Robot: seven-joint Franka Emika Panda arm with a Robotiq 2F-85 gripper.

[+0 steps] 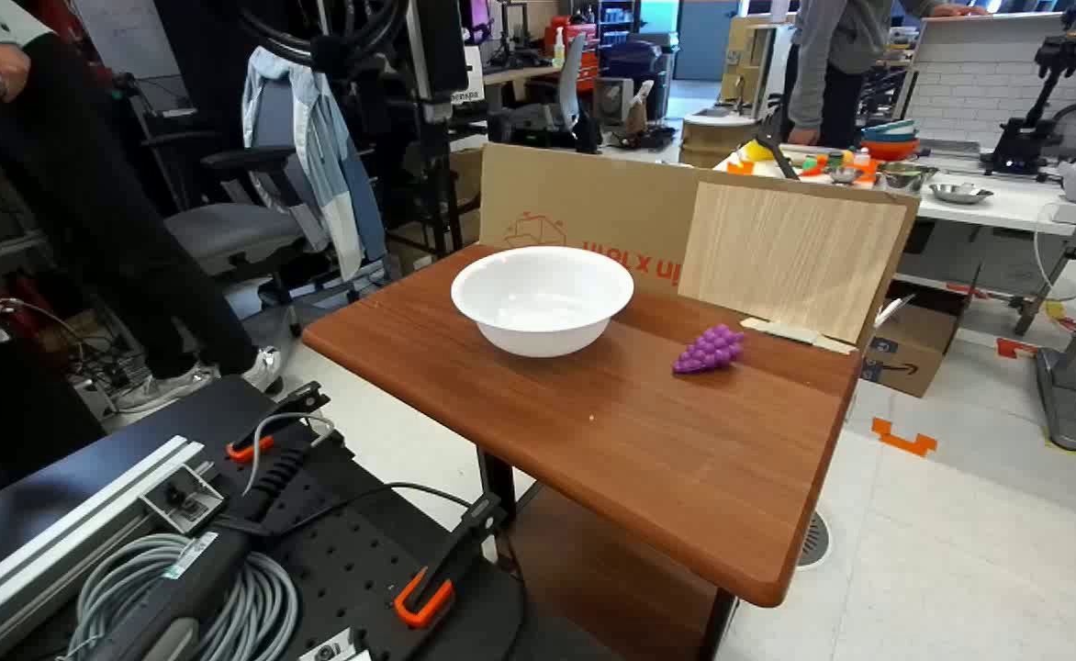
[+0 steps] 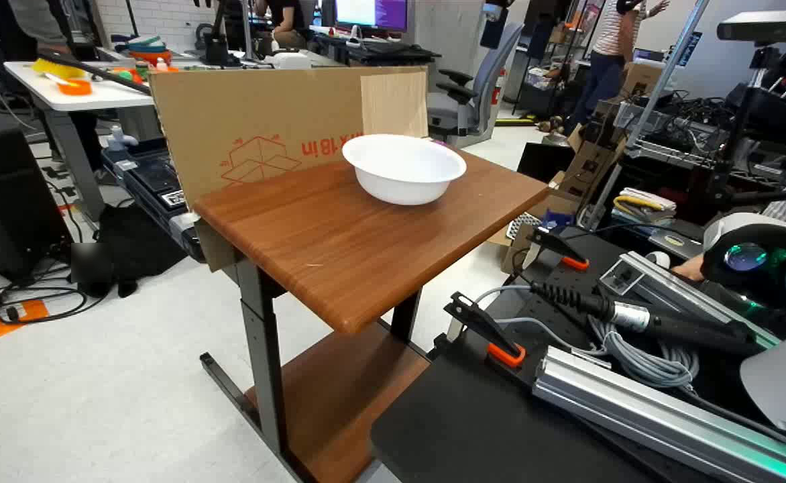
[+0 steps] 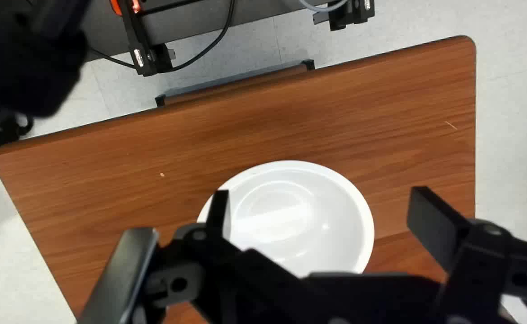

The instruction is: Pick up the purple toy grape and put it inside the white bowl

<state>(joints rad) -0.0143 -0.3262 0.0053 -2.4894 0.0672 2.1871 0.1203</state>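
Observation:
The purple toy grape [image 1: 709,349] lies on the brown table to the right of the bowl in an exterior view. In an exterior view only a small purple sliver [image 2: 438,142] shows behind the bowl's rim. The grape does not show in the wrist view. The white bowl [image 1: 543,289] stands upright on the table and also shows in an exterior view [image 2: 406,171]. In the wrist view the bowl [image 3: 344,225] is empty where visible; its lower part is hidden by the gripper. My gripper [image 3: 324,209] is open and empty, above the table and bowl. The exterior views show it near the top.
The brown table [image 1: 648,459] has a cardboard panel [image 1: 593,197] along its back edge, with a light wood-patterned sheet [image 1: 795,252] on it. A black pegboard bench [image 1: 354,551] with orange-tipped clamps [image 1: 423,597] and coiled grey cable [image 1: 180,597] stands by the table's front.

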